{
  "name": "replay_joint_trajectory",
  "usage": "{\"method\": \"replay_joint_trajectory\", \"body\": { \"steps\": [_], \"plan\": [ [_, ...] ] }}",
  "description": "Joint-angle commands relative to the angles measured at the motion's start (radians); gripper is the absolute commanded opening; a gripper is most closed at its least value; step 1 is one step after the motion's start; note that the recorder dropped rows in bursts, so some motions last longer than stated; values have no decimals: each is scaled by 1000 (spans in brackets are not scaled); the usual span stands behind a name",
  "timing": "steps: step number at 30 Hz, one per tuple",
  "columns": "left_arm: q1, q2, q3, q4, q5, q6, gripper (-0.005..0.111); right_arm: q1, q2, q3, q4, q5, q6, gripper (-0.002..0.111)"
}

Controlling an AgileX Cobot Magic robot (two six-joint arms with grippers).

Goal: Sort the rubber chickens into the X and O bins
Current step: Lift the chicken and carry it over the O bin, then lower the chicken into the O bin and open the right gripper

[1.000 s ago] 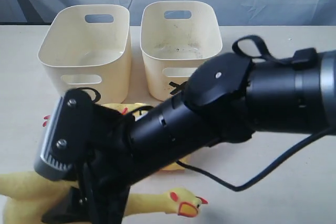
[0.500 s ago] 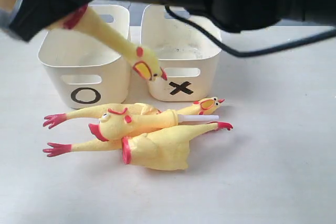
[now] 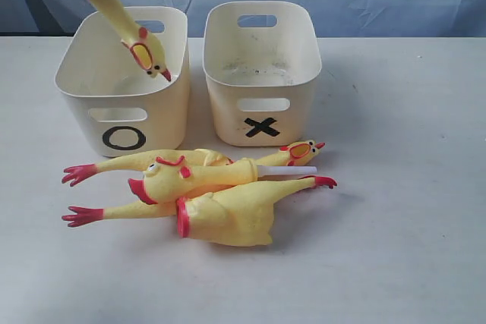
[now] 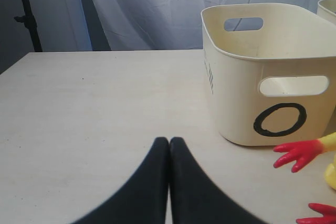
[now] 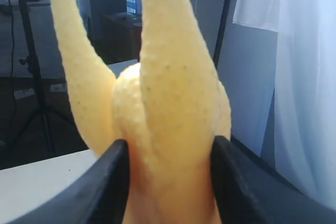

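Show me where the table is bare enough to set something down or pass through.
Free: the wide table right of the X bin and the chicken pile; the strip on the pile's near side; the stretch left of the O bin. Crowded: the pile lies tangled just before both bins, and the gap between them is narrow.

table (image 3: 410, 225) pale wood | curtain (image 4: 157, 9) white, draped behind | stand (image 4: 26, 11) black, beside curtain
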Motion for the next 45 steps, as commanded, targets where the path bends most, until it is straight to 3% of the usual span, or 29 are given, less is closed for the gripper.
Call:
{"method": "replay_joint_trajectory", "body": {
  "steps": [1,9,11,13,18,19,21,26,34,39,42,45],
  "plan": [
    [-5,-5,-2,-7,-7,-3,0,-4,73,-112,17,15,-48,-1],
    [-5,-5,-2,-7,-7,-3,0,-4,184,-270,17,-74,-20,-1],
    [-5,-5,-2,-7,-7,-3,0,-4,192,-284,17,-81,-7,5],
    [-5,-5,-2,-7,-7,-3,0,-4,195,-286,17,-97,-7,21],
    [-5,-5,-2,-7,-7,-3,0,-4,195,-286,17,-238,22,75],
    [-5,-5,-2,-7,-7,-3,0,-4,195,-286,17,-262,42,81],
    [-5,-5,-2,-7,-7,-3,0,-4,195,-286,17,-275,79,80],
    [-5,-5,-2,-7,-7,-3,0,0,192,-286,17,-253,101,62],
    [-5,-5,-2,-7,-7,-3,0,0,184,-284,14,-34,161,60],
    [-5,-5,-2,-7,-7,-3,0,0,168,-284,-316,61,410,60],
    [-5,-5,-2,-7,-7,-3,0,0,146,-284,-783,231,734,60],
    [-5,-5,-2,-7,-7,-3,0,0,136,-284,-1300,514,1101,60]
  ]
}}
